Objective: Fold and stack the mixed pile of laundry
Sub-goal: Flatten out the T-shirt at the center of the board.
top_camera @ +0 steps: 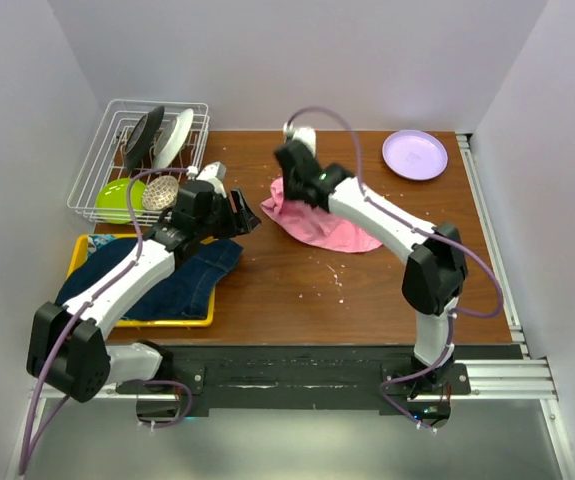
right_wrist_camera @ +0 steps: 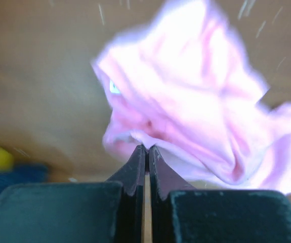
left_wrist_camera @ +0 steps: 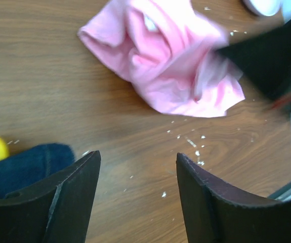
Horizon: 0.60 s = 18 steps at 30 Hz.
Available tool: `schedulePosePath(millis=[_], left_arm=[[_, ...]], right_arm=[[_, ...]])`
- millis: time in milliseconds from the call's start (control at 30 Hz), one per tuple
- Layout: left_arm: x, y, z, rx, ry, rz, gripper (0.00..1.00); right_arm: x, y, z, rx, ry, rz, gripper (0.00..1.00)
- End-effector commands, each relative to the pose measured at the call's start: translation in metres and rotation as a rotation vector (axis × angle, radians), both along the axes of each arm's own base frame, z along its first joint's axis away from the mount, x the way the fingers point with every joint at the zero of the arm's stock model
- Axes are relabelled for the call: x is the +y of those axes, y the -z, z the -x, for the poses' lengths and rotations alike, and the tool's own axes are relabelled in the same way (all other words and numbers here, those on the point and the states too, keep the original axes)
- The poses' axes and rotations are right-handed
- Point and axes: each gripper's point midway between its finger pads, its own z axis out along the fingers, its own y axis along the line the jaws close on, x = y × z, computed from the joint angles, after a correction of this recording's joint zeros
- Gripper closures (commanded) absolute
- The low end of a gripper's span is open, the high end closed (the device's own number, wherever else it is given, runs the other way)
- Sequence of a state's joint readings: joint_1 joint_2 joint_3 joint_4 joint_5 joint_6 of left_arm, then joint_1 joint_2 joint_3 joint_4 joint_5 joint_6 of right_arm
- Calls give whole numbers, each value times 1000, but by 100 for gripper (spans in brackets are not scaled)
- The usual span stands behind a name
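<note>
We are observing the pink T-shirt (top_camera: pixel 332 228) lying crumpled on the wooden table (top_camera: pixel 297 300), right of centre and well apart from the yellow tray (top_camera: pixel 167 322) at the left edge. The shirt is showing as one loose bundle of soft folds with no flat panel. One rounded lobe is pointing toward the left arm and the wider, ragged hem is spreading to the other side (left_wrist_camera: pixel 170 66). A small pale patch is showing among the folds near the middle. The right gripper (top_camera: pixel 287 188) is sitting at the shirt's left end. In the right wrist view its fingers are pressed together (right_wrist_camera: pixel 146 152) with the tips meeting at the edge of the pink cloth (right_wrist_camera: pixel 196 101). That view is blurred, and we are unable to tell whether any cloth is caught between them. The left gripper (top_camera: pixel 245 215) is hovering over bare wood between the tray and the shirt, with its fingers standing apart (left_wrist_camera: pixel 137 157) and nothing between them. The dark blue denim jacket (top_camera: pixel 167 280) is lying heaped in the tray, spilling over its left and right rims. White specks (top_camera: pixel 332 270) are lying scattered on the wood near the shirt. A wire rack (top_camera: pixel 97 160) holding dishes is standing behind the tray, and a purple plate (top_camera: pixel 414 154) is resting at the far right corner.
</note>
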<state>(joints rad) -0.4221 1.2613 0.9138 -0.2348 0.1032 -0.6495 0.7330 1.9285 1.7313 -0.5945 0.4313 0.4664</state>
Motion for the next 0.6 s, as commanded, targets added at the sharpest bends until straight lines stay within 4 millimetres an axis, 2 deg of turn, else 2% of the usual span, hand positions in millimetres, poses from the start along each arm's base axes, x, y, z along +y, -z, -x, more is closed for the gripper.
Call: schedulePosePath(millis=[0,33,100,133,200,233,300,333,367,400,433,500,567], left_arm=[[-43,-15,-13,-51,90,115,36],[-54,-7,-11,-24,115,118,37],[-68,-10,-16,-33,122,148,38],[-75,0,-16,-13,124,142,39],[-87,-6,-25,-40,132,178,40],[-93,5,-26,-20,135,165,40],[-105,2,-32,-36,148,182,41],[-115,12,-31,-15,166,177,41],[-122,13,-32,-15,176,180,41],[-129,9,-35,-28,189,185,41],[-141,16,-31,-11,216,182,41],[-157,10,-30,-29,246,198,41],[-178,17,-23,-26,271,194,41]], right_arm=[[-41,-103,-52,-187,104,-59,100],[-45,-120,-61,-215,112,-79,100],[-55,-136,-73,-242,126,-100,100],[-53,-144,-77,-256,114,-109,100],[-57,-158,-81,-282,118,-120,100],[-58,-162,-81,-286,118,-119,100],[-61,-167,-84,-298,125,-124,100],[-62,-171,-85,-309,125,-133,100],[-62,-176,-84,-317,123,-140,100],[-64,-179,-85,-325,126,-142,100],[-65,-182,-85,-330,126,-143,100],[-67,-186,-86,-346,128,-139,100],[-68,-188,-88,-350,130,-136,100]])
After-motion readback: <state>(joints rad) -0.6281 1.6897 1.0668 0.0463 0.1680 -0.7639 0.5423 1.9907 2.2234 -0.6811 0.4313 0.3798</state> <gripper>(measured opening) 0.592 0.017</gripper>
